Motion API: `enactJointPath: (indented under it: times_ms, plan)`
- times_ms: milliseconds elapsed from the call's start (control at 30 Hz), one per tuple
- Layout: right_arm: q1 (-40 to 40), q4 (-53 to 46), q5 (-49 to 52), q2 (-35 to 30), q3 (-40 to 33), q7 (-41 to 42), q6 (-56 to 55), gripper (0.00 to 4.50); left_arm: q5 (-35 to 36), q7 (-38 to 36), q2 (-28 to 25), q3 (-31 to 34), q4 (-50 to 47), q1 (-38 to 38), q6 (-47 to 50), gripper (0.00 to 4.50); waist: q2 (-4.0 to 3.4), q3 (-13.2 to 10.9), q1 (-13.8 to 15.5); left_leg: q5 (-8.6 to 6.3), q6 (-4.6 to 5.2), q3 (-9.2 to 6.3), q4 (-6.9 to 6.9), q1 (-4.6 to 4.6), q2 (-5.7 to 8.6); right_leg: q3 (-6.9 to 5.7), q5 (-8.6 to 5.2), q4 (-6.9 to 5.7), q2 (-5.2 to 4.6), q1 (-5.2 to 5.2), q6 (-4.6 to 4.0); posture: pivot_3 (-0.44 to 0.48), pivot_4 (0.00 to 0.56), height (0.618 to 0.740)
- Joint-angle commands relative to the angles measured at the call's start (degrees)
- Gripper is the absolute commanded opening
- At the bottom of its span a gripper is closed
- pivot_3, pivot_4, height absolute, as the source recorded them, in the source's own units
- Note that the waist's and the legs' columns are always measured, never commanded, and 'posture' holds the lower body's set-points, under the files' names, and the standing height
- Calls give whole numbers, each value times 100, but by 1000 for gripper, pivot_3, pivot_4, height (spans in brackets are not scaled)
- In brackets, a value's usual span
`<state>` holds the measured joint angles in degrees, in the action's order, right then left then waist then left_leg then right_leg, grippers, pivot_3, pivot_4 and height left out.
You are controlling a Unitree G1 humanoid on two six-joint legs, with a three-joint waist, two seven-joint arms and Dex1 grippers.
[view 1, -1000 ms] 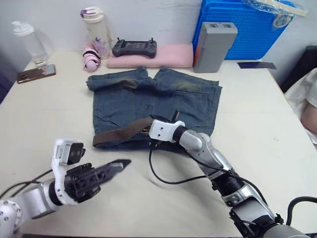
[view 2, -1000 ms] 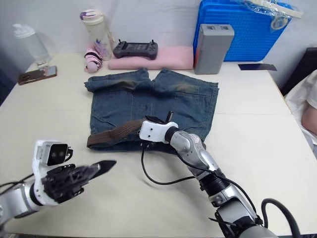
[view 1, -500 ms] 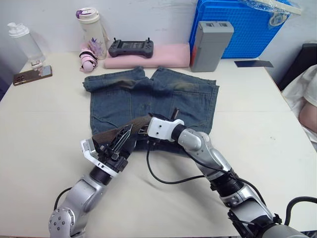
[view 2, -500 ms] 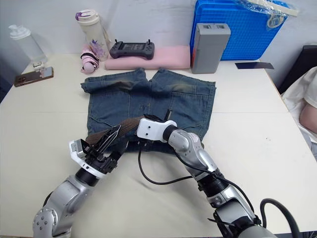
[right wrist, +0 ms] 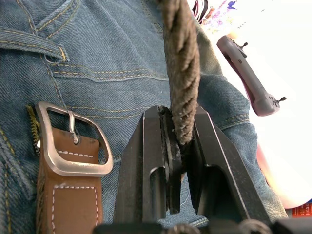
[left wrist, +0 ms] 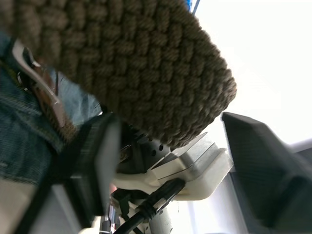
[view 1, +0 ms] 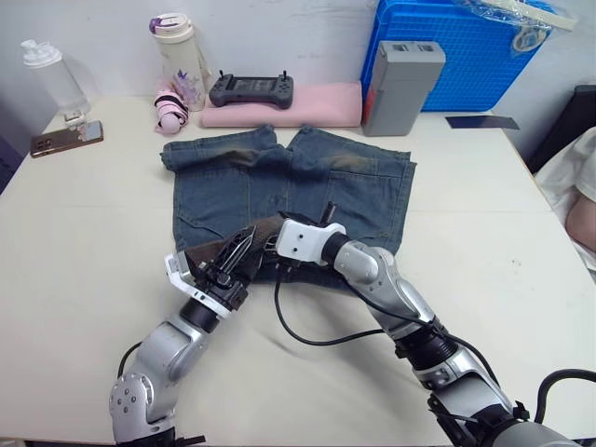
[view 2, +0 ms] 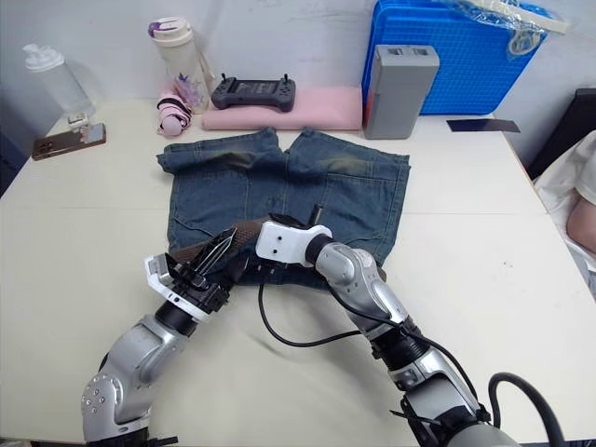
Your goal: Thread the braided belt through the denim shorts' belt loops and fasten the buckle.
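The denim shorts (view 1: 307, 182) lie flat mid-table, waistband toward me. The braided belt (view 1: 265, 226) lies along that waistband. My right gripper (view 1: 269, 244) is shut on the braided belt (right wrist: 181, 58), pinching the strap and lifting it off the denim. The silver buckle (right wrist: 73, 141), on a tan leather end, rests on the shorts beside it. From the near left, my left gripper (view 1: 242, 244) has come up to the same stretch of belt (left wrist: 131, 63); it is open, one finger on each side of the strap. I can make out one of the belt loops.
Along the table's far edge stand a pink folded cloth (view 1: 298, 104) with a black controller (view 1: 251, 89) on it, a grey box (view 1: 402, 86), a blue crate (view 1: 466, 51) and two bottles (view 1: 179, 56). A phone (view 1: 65, 138) lies far left. A person sits at the right edge (view 1: 579, 186).
My left arm swung in from the near-left table edge up to the belt beside the right gripper. The right gripper kept its hold. The camera shifted slightly.
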<state>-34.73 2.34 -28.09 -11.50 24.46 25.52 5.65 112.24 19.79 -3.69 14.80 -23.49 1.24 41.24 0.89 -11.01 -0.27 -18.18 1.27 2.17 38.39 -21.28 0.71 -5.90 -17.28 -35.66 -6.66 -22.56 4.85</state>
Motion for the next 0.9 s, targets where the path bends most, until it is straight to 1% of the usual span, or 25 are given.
enactJointPath:
  times_ms: [33,133,167,233,300,333,367,400,433,467,500,533,567,600,667,767,833,900]
  plan:
    - [-60,-277,-29,12,9,-15,-42,0,76,-51,109,138,18,-129,-17,1450,0,0,19,0,0,-1,0,0,0,-1,0,3,0,1,0,0,150,712]
    - [-59,-273,-38,1,16,-11,-48,0,76,12,148,230,89,-261,-27,143,0,0,18,0,0,0,-1,0,0,0,0,3,1,2,0,0,150,712]
    - [-56,-274,-41,-4,17,-8,-49,0,76,39,165,256,106,-322,-36,40,0,0,17,0,-1,0,-1,0,0,0,0,3,1,2,0,0,150,712]
    - [-53,-272,-41,-12,16,-5,-55,0,76,81,189,297,132,-453,-48,40,0,0,19,-1,-2,0,-2,0,-1,-1,0,3,1,2,0,0,150,712]
    - [-53,-273,-39,-16,10,-8,-63,950,76,115,218,328,138,-536,-50,0,1,0,20,-1,-2,0,-2,-1,-1,-1,0,3,1,2,0,0,150,712]
    - [-46,-275,-10,-15,-9,-11,-78,1195,76,139,237,348,133,-582,-75,0,1,0,19,-1,-2,0,-2,-1,-1,-1,0,3,1,2,0,0,150,712]
    - [-40,-277,39,-11,-28,15,-80,1969,76,148,253,369,124,-625,-100,0,1,0,18,-1,-2,0,-2,-1,-1,-1,0,3,2,2,0,0,150,712]
    - [-37,-277,73,-9,-40,35,-79,2081,76,155,264,385,118,-654,-115,0,1,0,16,-1,-2,0,-2,-1,-1,-1,0,3,2,2,0,0,150,712]
    - [-26,-290,114,-12,-46,84,-65,2392,76,152,232,405,98,-695,-110,0,1,0,15,-1,-2,0,-2,-1,-1,-1,0,3,2,2,0,0,150,712]
    - [19,-349,175,-19,-77,146,-9,2864,76,186,188,456,61,-726,-120,0,1,0,16,-1,-2,0,-4,-1,-2,-1,0,3,2,2,0,0,150,712]
    - [92,-470,309,-25,-170,241,115,3149,76,186,111,553,11,-746,-103,0,2,-1,21,-1,-2,0,-4,-1,-3,-1,0,3,3,2,0,0,150,712]
    - [161,-602,436,-76,-275,351,221,3658,76,141,-2,672,-34,-743,-53,0,2,-1,22,-1,-3,-1,-5,-1,-4,-2,0,5,3,2,0,0,150,712]
    - [236,-750,572,-171,-377,498,294,3893,76,59,-129,809,-74,-710,33,0,2,-1,17,-1,-3,-1,-5,-2,-4,-2,0,6,4,2,0,0,150,712]
    - [322,-919,742,-309,-469,701,369,4432,76,-62,-297,950,-85,-648,163,0,1,-1,18,-2,-4,-1,-9,-2,-6,-2,0,9,5,2,0,0,150,712]
    - [538,-1326,1240,-615,-706,1218,562,4432,76,-315,-674,1319,31,-486,473,0,2,-1,26,-3,-5,-2,-11,-4,-7,-3,0,11,7,2,0,0,150,712]
    - [768,-1864,1911,-996,-981,1826,932,4432,76,-744,-1298,1907,620,-262,1096,0,1,-2,25,-5,-5,-5,-15,-4,-8,-5,0,19,7,4,0,0,150,712]
    - [889,-2147,2355,-1122,-1074,2154,1307,4432,76,-958,-1800,2117,1203,-61,1588,0,0,-2,18,-5,-6,-3,-17,-2,-10,-3,0,18,9,4,-1,0,150,712]
    - [961,-2283,2628,-1129,-1133,2277,1538,4432,76,-1089,-2244,2160,1724,115,1982,0,-1,-3,13,-6,-8,-2,-18,1,-14,-4,-3,15,9,4,-6,0,150,712]
